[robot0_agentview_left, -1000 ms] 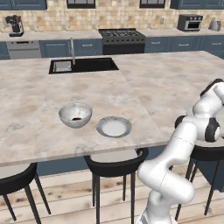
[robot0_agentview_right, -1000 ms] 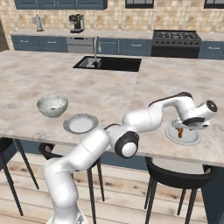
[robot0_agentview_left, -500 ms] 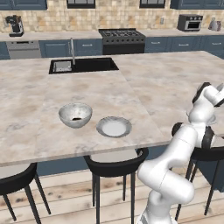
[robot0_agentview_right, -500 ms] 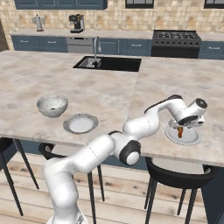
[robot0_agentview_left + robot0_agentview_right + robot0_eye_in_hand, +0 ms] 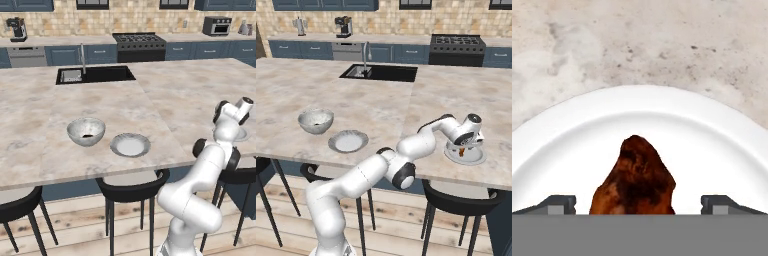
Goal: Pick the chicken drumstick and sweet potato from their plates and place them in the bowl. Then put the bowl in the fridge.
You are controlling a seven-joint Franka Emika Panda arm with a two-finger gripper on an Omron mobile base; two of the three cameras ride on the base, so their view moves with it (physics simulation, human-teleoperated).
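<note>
Drumstick [image 5: 634, 177] is being approached on its plate [image 5: 722, 145], so the first pick of the task is judged to be in hand, with nothing yet being lifted. In the hand view the dark brown meat is being framed between the two fingertips [image 5: 557, 205], which are being held spread wide, one at 8 o'clock and the other at 4 o'clock of the meat, with bare plate showing on both sides, so no contact is being made. The hand [image 5: 639, 206] is being held straight over the plate, with the narrow end of the meat pointing toward 12 o'clock in that view.

In the right base view the hand [image 5: 465, 145] is being held low over the plate [image 5: 476, 159] near the front edge of the surface [image 5: 381, 105], and a small brown patch of the drumstick [image 5: 462, 150] is being glimpsed beneath it. The bowl [image 5: 315, 121] is being left well apart, at about 9 o'clock from the hand, with the second plate [image 5: 348, 141] just beside it; that plate is appearing bare, and something dark is being seen inside the bowl [image 5: 86, 131] in the left base view, though what it is cannot be told.

For the next move, a short descent is being called for, then a closing across the thick part of the meat.
</note>
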